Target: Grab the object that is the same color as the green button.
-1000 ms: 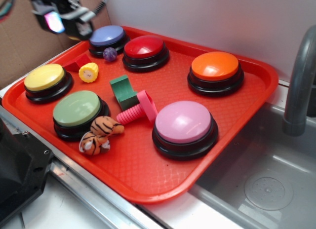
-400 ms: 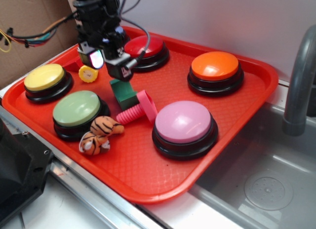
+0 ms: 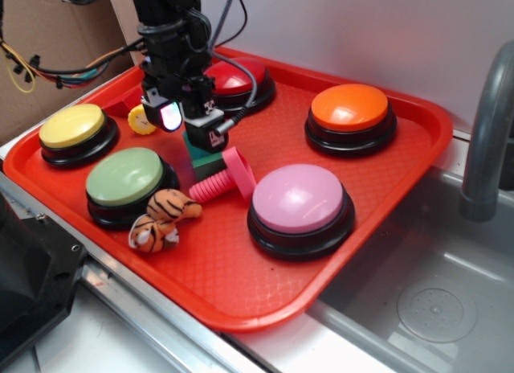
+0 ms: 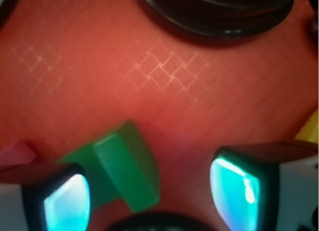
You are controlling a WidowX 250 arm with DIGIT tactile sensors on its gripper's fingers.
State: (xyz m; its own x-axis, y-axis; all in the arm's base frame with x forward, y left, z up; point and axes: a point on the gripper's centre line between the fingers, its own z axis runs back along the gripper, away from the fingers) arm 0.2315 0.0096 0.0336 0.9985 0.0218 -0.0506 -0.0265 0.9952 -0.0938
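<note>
My gripper (image 3: 190,124) hangs low over the middle of the red tray (image 3: 377,196), fingers spread and holding nothing. The dark green block (image 4: 119,166) lies on the tray floor directly beneath me, just beside the pink ribbed screw toy (image 3: 226,174) and close to the pale green button (image 3: 127,178) near the tray's front-left edge. In the wrist view the block is off-centre between my pads: it sits close against the left pad (image 4: 65,201), while a wide gap of bare tray separates it from the right pad (image 4: 234,183). Its long axis runs diagonally across the closing line, not square to it. Judgement: a small shift toward the left pad's side is needed before descending and closing; otherwise that pad may land on the block.
</note>
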